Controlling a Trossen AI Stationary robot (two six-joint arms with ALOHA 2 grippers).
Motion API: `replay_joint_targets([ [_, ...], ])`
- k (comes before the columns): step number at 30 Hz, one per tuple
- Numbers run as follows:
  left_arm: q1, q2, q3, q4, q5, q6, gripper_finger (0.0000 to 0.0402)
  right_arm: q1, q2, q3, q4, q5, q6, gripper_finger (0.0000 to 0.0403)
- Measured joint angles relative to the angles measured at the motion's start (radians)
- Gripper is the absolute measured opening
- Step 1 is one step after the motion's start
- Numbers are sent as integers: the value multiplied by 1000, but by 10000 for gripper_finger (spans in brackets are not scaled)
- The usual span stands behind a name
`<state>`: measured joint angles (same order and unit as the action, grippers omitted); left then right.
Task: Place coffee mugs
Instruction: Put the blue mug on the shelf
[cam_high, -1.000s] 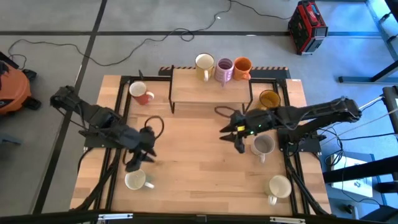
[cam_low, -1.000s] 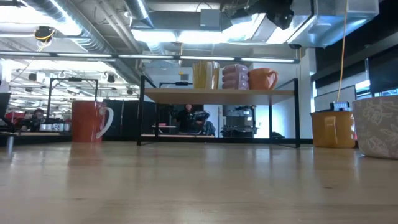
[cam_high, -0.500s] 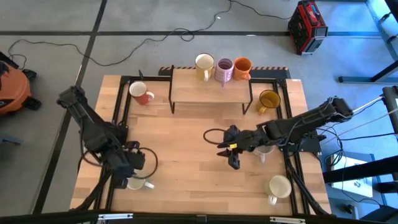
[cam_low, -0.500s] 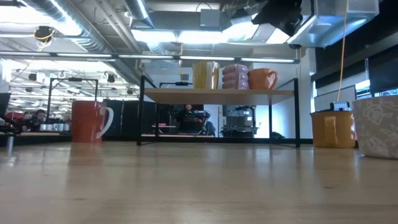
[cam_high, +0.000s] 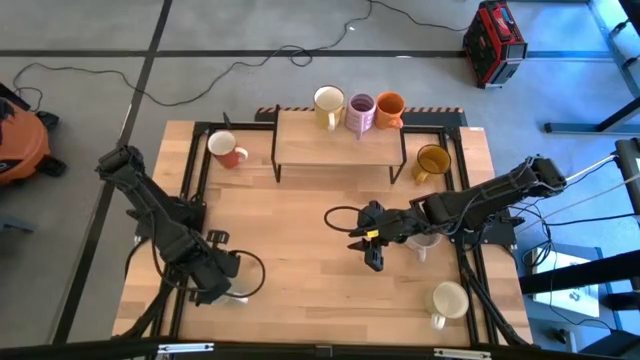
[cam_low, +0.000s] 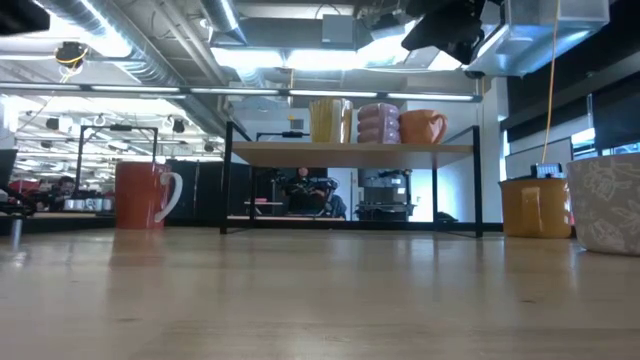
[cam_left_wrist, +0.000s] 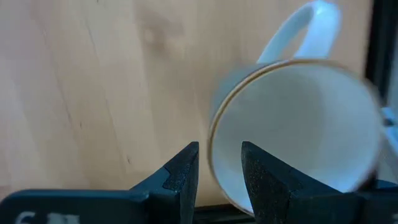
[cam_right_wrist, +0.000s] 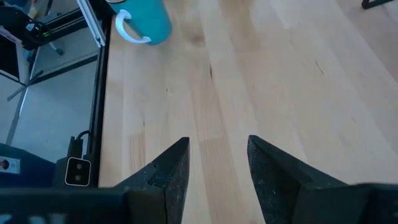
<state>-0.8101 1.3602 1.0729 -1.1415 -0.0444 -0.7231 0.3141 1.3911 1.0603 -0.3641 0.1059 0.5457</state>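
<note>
A white mug (cam_left_wrist: 298, 124) stands upright near the table's near left corner, mostly hidden under my left arm in the high view (cam_high: 236, 296). My left gripper (cam_left_wrist: 219, 168) points down over it, open. One finger stands outside the rim and one over the mug's mouth, on the side away from the handle (cam_left_wrist: 311, 25); I see no touch. My right gripper (cam_high: 373, 260) hangs open over bare wood at mid-table (cam_right_wrist: 217, 155). Cream (cam_high: 328, 103), purple (cam_high: 360, 112) and orange (cam_high: 390, 108) mugs stand on the shelf (cam_high: 340, 145).
A red-orange mug (cam_high: 228, 150) stands at the far left and a mustard mug (cam_high: 432, 160) at the far right. A grey mug (cam_high: 424, 243) is partly under my right arm. A cream mug (cam_high: 448, 300) stands near the right front. Black frame rails (cam_high: 190, 190) run along both table sides.
My left gripper has swung toward the table's near edge and come down over the white mug, tipping until it points down. My right gripper has moved toward the near edge and a little left, then held still; its arm now covers part of the grey mug.
</note>
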Motion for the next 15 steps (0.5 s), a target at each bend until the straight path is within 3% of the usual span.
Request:
replay_joint_targets([
  [9, 30, 0, -154, 130, 11, 33, 111, 0, 0, 0, 3, 24, 0, 152],
  [15, 85, 2, -179, 168, 17, 205, 35, 0, 0, 0, 3, 26, 0, 152],
])
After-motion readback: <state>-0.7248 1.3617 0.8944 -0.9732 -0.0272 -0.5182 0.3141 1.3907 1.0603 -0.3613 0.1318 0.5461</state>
